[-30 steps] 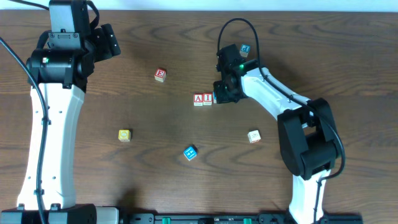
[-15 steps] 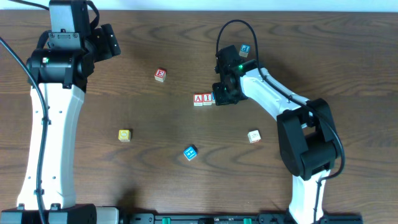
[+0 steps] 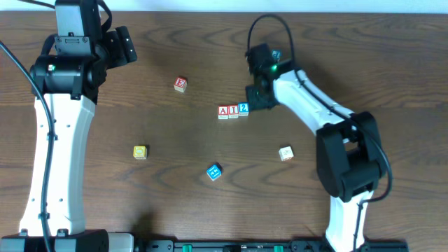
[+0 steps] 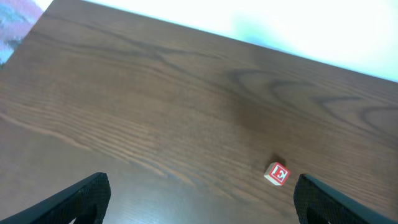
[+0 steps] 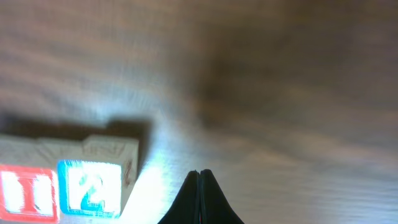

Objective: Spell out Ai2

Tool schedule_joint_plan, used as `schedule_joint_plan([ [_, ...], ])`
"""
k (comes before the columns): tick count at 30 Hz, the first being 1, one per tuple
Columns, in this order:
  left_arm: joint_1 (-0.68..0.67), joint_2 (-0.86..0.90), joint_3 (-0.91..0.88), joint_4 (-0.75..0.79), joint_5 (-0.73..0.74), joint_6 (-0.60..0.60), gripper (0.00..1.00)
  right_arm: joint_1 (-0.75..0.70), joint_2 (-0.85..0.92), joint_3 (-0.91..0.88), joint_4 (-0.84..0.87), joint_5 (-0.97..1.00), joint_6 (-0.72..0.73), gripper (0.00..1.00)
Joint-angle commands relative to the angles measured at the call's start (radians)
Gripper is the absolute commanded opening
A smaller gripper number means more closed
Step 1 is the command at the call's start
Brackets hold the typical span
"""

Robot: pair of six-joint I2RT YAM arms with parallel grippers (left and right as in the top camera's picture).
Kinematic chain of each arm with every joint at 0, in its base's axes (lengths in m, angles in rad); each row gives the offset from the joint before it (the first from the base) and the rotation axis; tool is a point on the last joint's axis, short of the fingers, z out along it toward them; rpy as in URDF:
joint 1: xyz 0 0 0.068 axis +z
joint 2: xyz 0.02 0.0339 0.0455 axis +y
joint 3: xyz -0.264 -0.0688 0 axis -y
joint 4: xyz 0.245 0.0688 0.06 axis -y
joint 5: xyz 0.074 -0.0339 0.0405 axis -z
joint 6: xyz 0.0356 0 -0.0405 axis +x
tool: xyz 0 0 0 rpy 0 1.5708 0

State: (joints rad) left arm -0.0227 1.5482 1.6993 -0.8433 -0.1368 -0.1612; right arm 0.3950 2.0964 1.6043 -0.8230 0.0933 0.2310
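Dark brown wood-grain table fills pretty much the whole overhead view, w/ a pale strip along the far edge. Biggest things on it are the 2 white-and-black arms. The left arm runs up the left side, and the right arm comes from the bottom right and bends in toward the middle.

Left gripper is up by the far left corner w/ jaws spread wide and nothing between them, just wood and the red E block near the right finger in the left wrist cam. Right gripper is pinched fully closed, fingertips meeting in a point, and it's got hold of nothing. It's just beside the right end of the block row, w/ a gap of table between it and the nearest block, so not touching afaict.

Now the blocks. Mid-table there's a row of 3 touching side by side: red A block, red I block, then 2 block, which is blue, on the right end. The 2 block sits a hair further toward the far edge than the other two, so the row isn't dead straight. Right wrist cam is blurry but the 2 is readable.

Rest are scattered, well apart from the row: red E block off to the far left of it, yellow block further left and nearer the front, blue block toward the front, pale block front right. Can't read what's on those last 3
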Motion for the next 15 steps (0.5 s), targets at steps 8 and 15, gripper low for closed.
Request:
schedule_joint_plan([
  [8, -0.017, -0.102, -0.006, 0.168, 0.007, 0.153, 0.95, -0.056, -0.258, 0.252, -0.019, 0.062, -0.294, 0.61],
  [15, -0.075, -0.244, 0.005, 0.131, 0.007, 0.252, 0.95, -0.052, -0.456, 0.312, -0.061, 0.06, -0.367, 0.77],
])
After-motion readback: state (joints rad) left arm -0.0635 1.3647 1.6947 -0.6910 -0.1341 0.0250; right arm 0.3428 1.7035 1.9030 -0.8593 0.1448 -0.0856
